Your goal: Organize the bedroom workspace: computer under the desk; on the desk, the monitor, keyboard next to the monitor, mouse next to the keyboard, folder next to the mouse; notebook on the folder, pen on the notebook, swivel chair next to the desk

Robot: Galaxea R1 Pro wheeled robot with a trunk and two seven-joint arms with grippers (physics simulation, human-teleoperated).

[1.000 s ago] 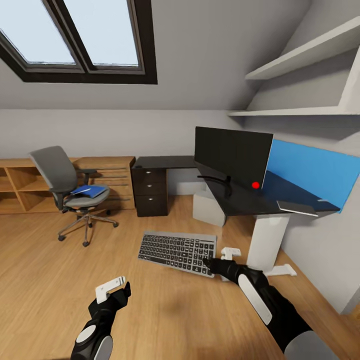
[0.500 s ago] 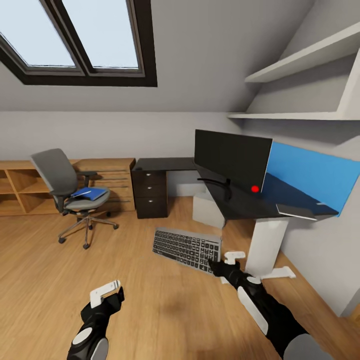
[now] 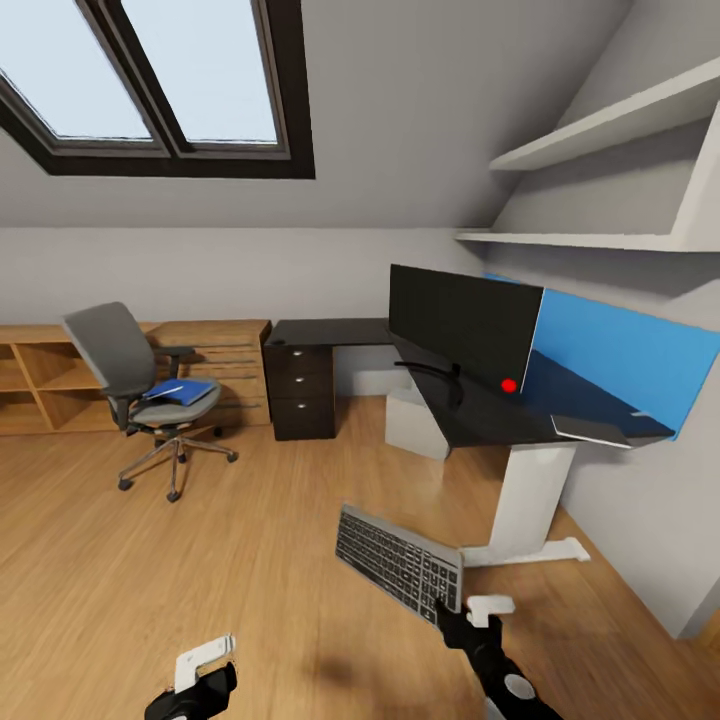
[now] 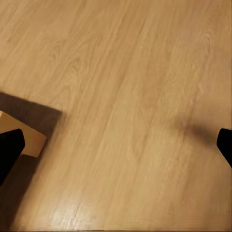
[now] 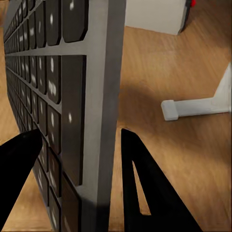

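**Keyboard lifted, most tidying still ahead**

At left, the swivel chair (image 3: pixel 150 390) stands well apart from the desk (image 3: pixel 480 410), the blue folder (image 3: pixel 180 392) on its seat. The left gripper (image 3: pixel 205 665) hangs empty, jaws apart. The right gripper (image 3: pixel 465 610) pinches the keyboard (image 3: pixel 400 563) edge above the floor. The monitor (image 3: pixel 465 320) stands on the desk.

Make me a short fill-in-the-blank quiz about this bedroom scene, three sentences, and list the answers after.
1. The right end effector grips the flat silver-framed keyboard with black keys by its ____.
2. The flat bright blue folder lies on the seat of the grey padded ____.
3. The wide black flat-screen monitor stands on the long black ____.

Missing words: edge; swivel chair; desk
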